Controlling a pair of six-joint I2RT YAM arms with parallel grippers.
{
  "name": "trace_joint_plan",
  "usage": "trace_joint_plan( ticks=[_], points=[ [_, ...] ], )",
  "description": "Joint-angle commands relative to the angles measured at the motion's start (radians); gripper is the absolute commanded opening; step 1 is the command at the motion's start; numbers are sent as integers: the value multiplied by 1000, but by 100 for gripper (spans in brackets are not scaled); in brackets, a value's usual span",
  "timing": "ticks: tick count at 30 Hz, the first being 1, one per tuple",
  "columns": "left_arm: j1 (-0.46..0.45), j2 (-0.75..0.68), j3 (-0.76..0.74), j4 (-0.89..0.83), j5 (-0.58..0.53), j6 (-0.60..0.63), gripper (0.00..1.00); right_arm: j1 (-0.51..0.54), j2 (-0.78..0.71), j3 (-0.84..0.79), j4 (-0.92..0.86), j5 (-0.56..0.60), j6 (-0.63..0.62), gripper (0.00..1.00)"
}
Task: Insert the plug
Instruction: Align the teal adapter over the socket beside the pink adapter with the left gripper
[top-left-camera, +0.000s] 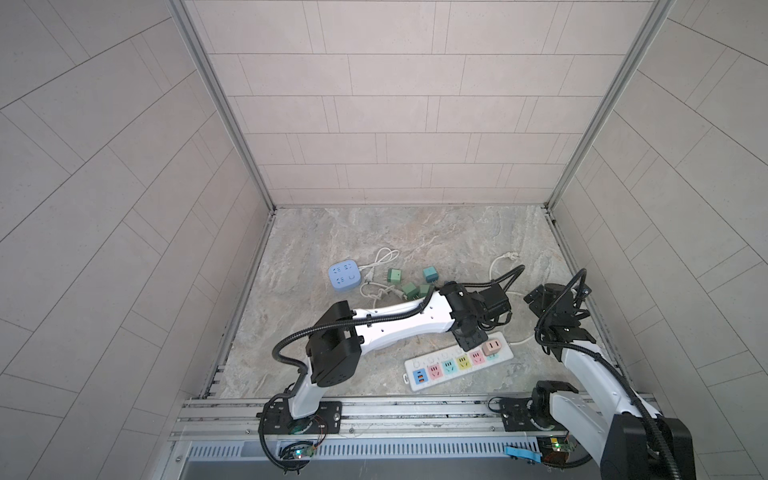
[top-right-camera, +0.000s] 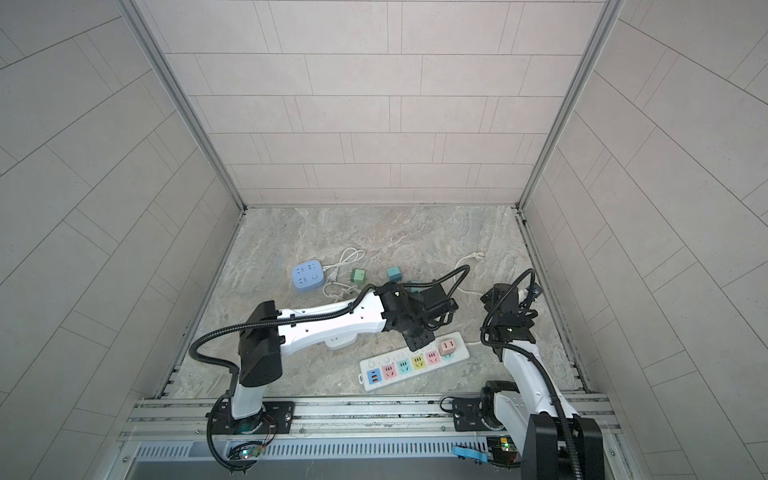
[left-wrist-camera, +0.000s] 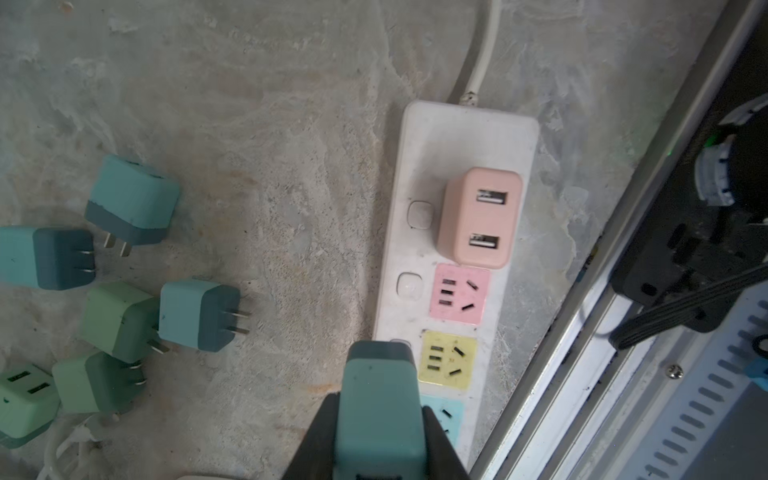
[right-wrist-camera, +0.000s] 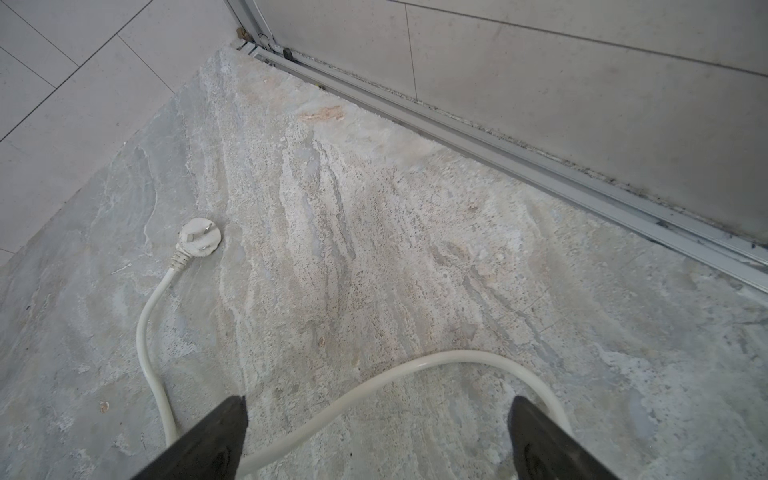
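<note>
Left pincer (left-wrist-camera: 378, 405) clenched on teal plug (left-wrist-camera: 380, 374), over the far edge of the white power strip (left-wrist-camera: 515, 137), just beside its yellow socket (left-wrist-camera: 446, 359); prongs hidden. Pink adapter (left-wrist-camera: 478, 216) sits in the end socket. Right pincer (right-wrist-camera: 376, 415) released, empty, above white cord (right-wrist-camera: 415, 363) on the tabletop (right-wrist-camera: 374, 208).

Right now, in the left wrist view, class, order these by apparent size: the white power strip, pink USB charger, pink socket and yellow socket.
1. white power strip, largest, though partly hidden.
2. pink USB charger; it stands up toward the camera, which may enlarge it.
3. pink socket and yellow socket: alike, so tied.
</note>
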Motion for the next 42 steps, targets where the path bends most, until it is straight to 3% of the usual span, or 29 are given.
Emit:
trace_joint_plan(
  ticks=[1,25,42],
  points=[
    [-5,39,64,-114,14,-30,0,-4,-11,-5,-14,11,22,100],
    [-15,159,205,-164,66,-13,0,-5,-4,-3,-15,16,32,99],
    [-61,207,225,-139,97,-23,0,-5,-11,-7,-20,15,33,98]
  ],
)
